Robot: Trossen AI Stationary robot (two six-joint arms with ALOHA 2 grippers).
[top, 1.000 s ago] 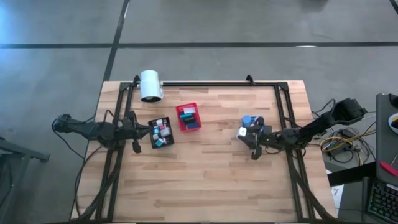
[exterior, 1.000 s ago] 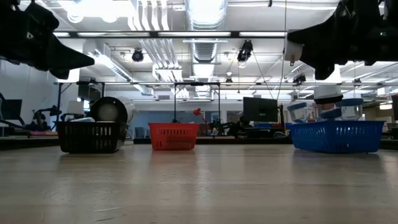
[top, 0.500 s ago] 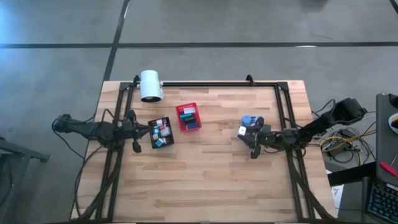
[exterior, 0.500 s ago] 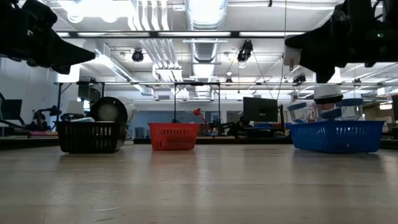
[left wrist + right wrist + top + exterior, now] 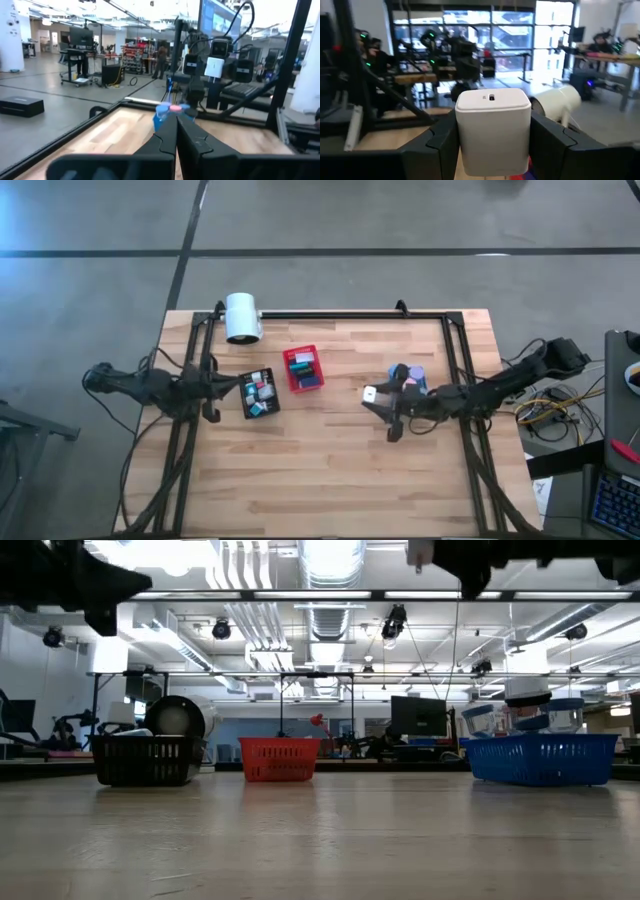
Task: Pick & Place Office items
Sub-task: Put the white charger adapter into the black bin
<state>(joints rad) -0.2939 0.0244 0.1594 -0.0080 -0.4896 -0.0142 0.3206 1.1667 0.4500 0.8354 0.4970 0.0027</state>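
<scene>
White and rounded, a small plastic block (image 5: 492, 131) sits pinched in the right claw (image 5: 375, 397), raised over the wooden counter (image 5: 330, 460) between the blue bin (image 5: 407, 373) and the red bin (image 5: 303, 369). The red bin, holding dark and teal pieces, lies nearest ahead; the black bin (image 5: 259, 393) beyond holds mixed bits. The left claw (image 5: 236, 390) waits pressed together, empty, beside the black bin.
</scene>
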